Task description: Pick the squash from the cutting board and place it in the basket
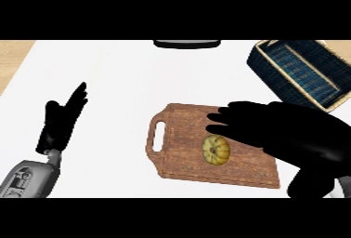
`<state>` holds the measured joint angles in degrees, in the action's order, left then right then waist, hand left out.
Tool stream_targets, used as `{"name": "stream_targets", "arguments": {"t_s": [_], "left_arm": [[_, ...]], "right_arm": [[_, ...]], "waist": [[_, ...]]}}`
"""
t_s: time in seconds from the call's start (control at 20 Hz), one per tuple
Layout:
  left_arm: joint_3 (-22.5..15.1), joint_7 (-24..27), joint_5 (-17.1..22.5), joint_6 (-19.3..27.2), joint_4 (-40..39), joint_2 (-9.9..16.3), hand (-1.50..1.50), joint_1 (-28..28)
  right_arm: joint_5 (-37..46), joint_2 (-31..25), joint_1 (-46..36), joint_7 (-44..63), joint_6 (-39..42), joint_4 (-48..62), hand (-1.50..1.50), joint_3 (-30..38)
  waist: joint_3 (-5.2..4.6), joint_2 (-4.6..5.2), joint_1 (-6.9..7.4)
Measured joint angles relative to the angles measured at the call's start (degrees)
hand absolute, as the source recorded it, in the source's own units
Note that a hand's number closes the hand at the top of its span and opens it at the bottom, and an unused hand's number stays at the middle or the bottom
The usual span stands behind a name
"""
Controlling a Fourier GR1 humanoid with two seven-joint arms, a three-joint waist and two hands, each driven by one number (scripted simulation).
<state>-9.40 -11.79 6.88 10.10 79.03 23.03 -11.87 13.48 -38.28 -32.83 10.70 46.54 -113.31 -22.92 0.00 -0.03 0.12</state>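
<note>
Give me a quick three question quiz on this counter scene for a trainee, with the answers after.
1. True or false: the squash lies in the basket.
2. Which hand is over the cutting board: A left, B right?
3. Fill in: the board's handle slot faces the view's ____ side.

Key: 1 false, it lies on the board. 2 B, the right hand; the left hand rests open at the view's left. 3 left.

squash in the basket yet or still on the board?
On the board. The squash lies on the cutting board, beside the right hand; the basket sits apart.
</note>
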Motion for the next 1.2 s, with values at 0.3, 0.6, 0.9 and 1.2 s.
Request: {"name": "stream_targets", "arguments": {"t_s": [0.3, 0.6, 0.9, 1.2], "left_arm": [[1.94, -1.29, -1.32, -1.63, -0.22, -1.07, 0.0, -1.72], [3.1, -0.46, -3.09, -2.97, -1.37, -2.77, 0.0, -1.46], [4.62, -0.32, -4.84, -3.77, -1.9, -4.44, 0.0, -1.53], [5.94, -0.73, -6.16, -4.9, -1.11, -5.32, 0.0, -0.97]], "right_arm": [[9.38, 3.35, 3.69, -6.01, -1.4, 2.94, -1.5, -0.04], [17.49, 7.33, 5.7, -11.56, -3.28, 8.31, -1.5, -1.98], [25.32, 9.83, 8.3, -17.7, -6.82, 12.57, -1.5, -2.82], [32.2, 15.73, 9.06, -19.74, -10.5, 17.79, -1.5, -5.04]], "waist": [[0.0, 0.05, 0.04], [0.0, 0.08, 0.12], [0.0, 0.07, 0.04], [0.01, 0.05, 0.09]]}}
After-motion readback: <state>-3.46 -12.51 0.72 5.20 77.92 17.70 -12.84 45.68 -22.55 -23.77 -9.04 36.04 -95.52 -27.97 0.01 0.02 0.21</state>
